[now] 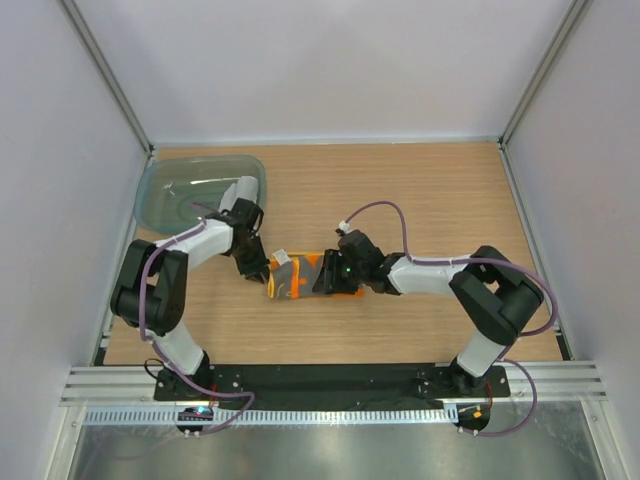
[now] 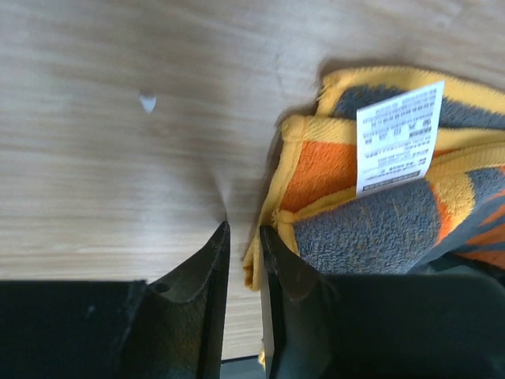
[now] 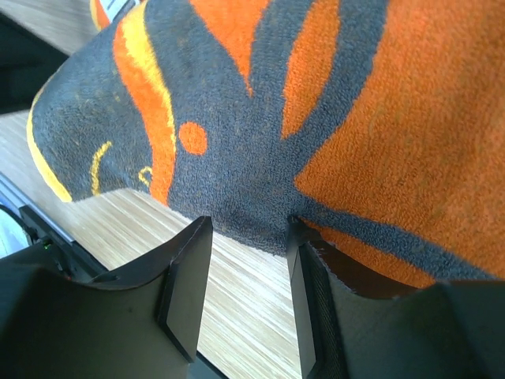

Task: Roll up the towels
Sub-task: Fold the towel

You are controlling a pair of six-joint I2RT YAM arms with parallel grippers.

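On the tabletop (image 1: 420,190), near its middle, orange-and-grey terry towel (image 1: 295,281) only partly rolled; right end effector (image 3: 247,226) apart, left end effector (image 2: 245,230) nearly together, grip unclear.

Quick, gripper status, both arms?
Left gripper: nearly closed at the edge of the orange towel; whether it grips cannot be told.
Right gripper: open, jaws astride the towel's edge.

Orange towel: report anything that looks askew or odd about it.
The orange towel is loosely bunched, not a tidy roll. In the left wrist view its yellow-edged layers sit offset at the end, and the white care label lies exposed on top. By the right gripper its edge appears lifted off the table.
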